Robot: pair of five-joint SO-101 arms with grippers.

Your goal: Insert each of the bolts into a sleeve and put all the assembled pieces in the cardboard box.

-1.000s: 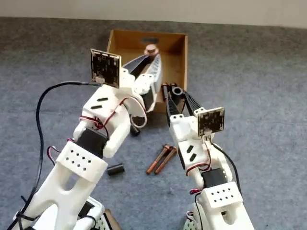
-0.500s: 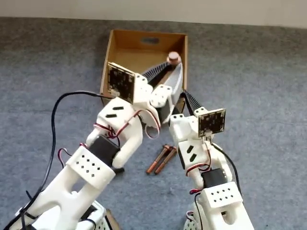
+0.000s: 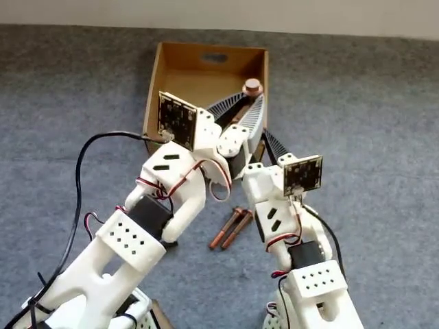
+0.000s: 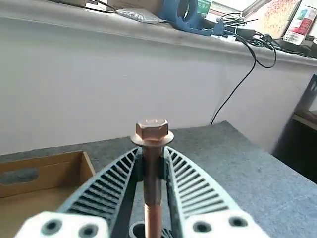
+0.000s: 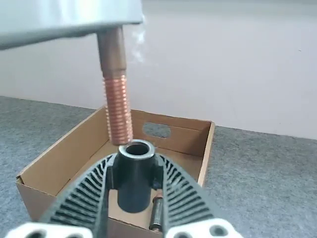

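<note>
Right wrist view: the right gripper (image 5: 134,162) had its jaws clamped on a dark sleeve (image 5: 133,183), held upright with the open bore on top. The threaded end of a bolt (image 5: 118,114) hung at the rim of the bore, slightly to one side; whether they touched could not be told. The bolt's upper part was hidden behind a blurred grey part of the other arm. Behind stood the cardboard box (image 5: 190,136). On its floor lay one small piece (image 5: 157,214), dark with a copper end, half covered by the ribbed fingers (image 5: 79,198); its kind could not be made out.

Left wrist view: the left gripper (image 4: 152,151) had its jaws pinching the bolt's shank, with the hexagonal head above the fingertips. The sleeve appeared as a rim beside the shank's lower end, cut off at the frame's edge.

High view: the bolt's head stood over the right wall of the box. The right gripper sat largely under the left arm, so the sleeve was concealed. Two loose bolts (image 3: 231,228) lay side by side on the desk (image 3: 384,110) between the arms, toward its near edge and apart from the box.
</note>
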